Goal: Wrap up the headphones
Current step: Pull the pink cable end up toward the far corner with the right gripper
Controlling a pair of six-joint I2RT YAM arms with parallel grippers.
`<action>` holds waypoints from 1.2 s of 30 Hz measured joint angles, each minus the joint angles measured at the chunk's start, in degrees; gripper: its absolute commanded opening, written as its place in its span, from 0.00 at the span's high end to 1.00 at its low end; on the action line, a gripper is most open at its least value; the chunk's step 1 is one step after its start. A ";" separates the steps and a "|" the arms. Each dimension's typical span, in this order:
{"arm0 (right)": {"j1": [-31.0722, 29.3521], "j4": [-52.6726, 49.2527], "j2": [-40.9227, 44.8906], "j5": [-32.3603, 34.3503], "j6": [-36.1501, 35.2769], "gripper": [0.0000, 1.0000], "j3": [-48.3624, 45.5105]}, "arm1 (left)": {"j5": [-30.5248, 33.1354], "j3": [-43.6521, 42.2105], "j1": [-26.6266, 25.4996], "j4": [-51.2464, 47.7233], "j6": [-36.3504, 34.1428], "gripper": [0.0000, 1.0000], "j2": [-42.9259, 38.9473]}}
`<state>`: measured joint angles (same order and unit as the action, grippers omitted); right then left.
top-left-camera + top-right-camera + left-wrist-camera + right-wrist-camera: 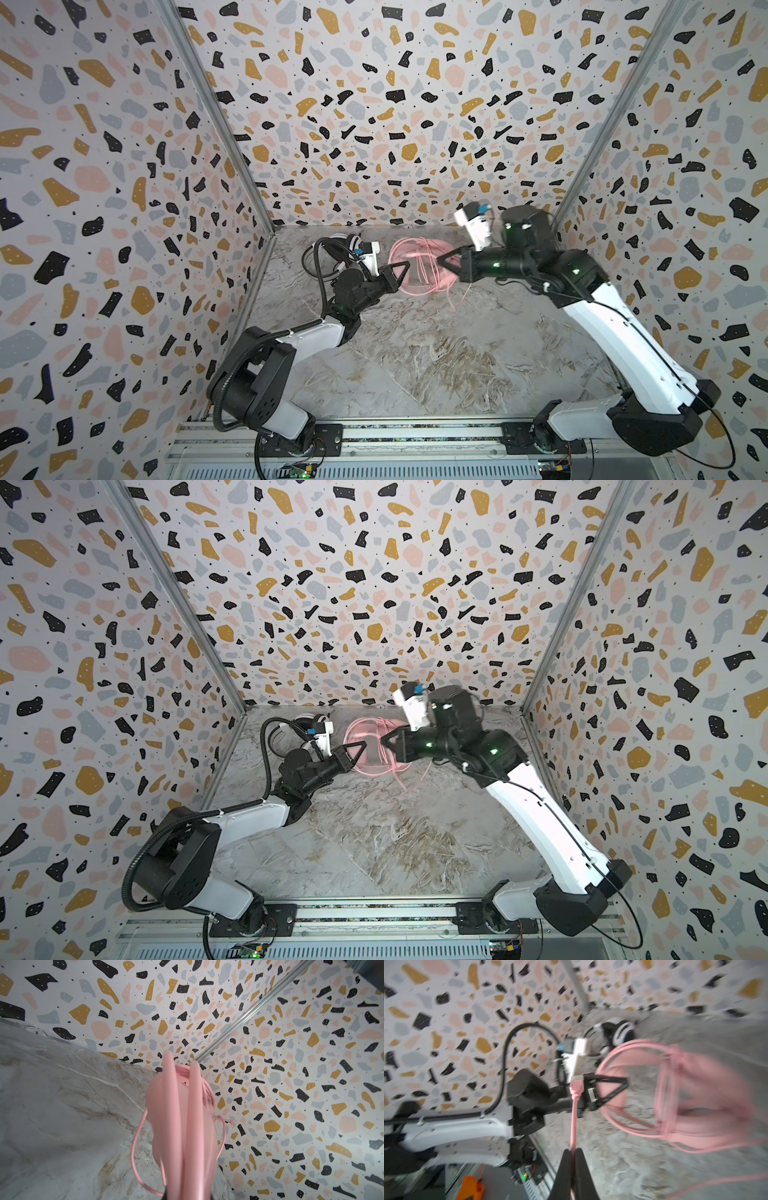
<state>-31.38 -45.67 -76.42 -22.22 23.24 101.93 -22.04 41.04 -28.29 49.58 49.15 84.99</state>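
1. Pink over-ear headset with round earcups, plastic: at the far middle of the table, held up between the two grippers; same pink over-ear headset close and blurred in the left wrist view
2. Thin pink cable ending in a flat pink plug: several loops wound around the headset, one loose length trailing down toward the table
3. Left gripper, black, triangular fingers: closed, clamped on the pink over-ear headset at its left side
4. Right gripper, black: closed, pinching the thin pink cable a short way behind the flat pink plug; seen in a top view as right gripper at the headset's right side
5. White-and-black over-ear headset with thin black cable: lying on the table near the far left corner, partly hidden behind the left arm, apart from the pink one
6. Grey marble-patterned table; terrazzo-patterned walls on three sides
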 measured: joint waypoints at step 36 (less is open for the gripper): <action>25.81 -3.10 11.67 10.10 -7.26 0.95 11.21 | 11.72 7.65 22.56 -38.93 -18.08 1.00 -24.74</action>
<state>-5.56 -48.77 -64.75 -12.12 15.99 113.14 -10.33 48.69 -5.74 10.66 31.07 60.25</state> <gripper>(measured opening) 0.068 0.066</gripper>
